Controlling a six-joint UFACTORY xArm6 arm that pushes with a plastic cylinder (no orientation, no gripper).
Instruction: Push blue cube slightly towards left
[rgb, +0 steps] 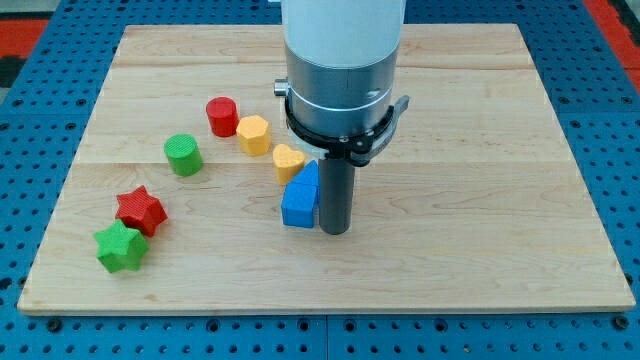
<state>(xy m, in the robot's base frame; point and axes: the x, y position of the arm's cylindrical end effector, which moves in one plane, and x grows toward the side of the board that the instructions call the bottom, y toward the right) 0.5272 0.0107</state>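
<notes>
Arm upright over wooden board (480, 150), my tip (334, 232) touching blue cube (298, 205) on its right; no gripper fitted

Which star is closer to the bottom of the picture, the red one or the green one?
The green star. It sits below and left of the red star, touching it, nearest the board's bottom-left corner.

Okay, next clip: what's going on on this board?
A robot arm with a straight dark rod is working on a wooden board. My tip sits right against the view's right side of the blue cube, placed to shove it toward the view's left. A yellow heart-like block lies just above the cube, close to it. Further to the view's left sit a yellow hexagonal block, a red cylinder, a green cylinder, a red star and a green star.
</notes>
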